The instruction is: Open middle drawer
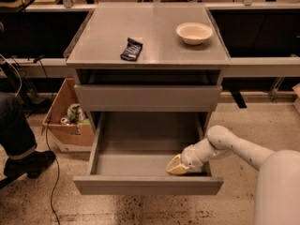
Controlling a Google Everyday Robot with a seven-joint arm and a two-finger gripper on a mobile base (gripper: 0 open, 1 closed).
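Middle drawer [140,185] pulled out; end effector [177,167] inside by front-right corner, grip state unclear.

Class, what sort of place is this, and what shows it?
Probably a robotics lab or workshop: a grey drawer cabinet stands before long workbenches, a cardboard box of clutter sits on the floor, and a robot's gripper is inside the open drawer.
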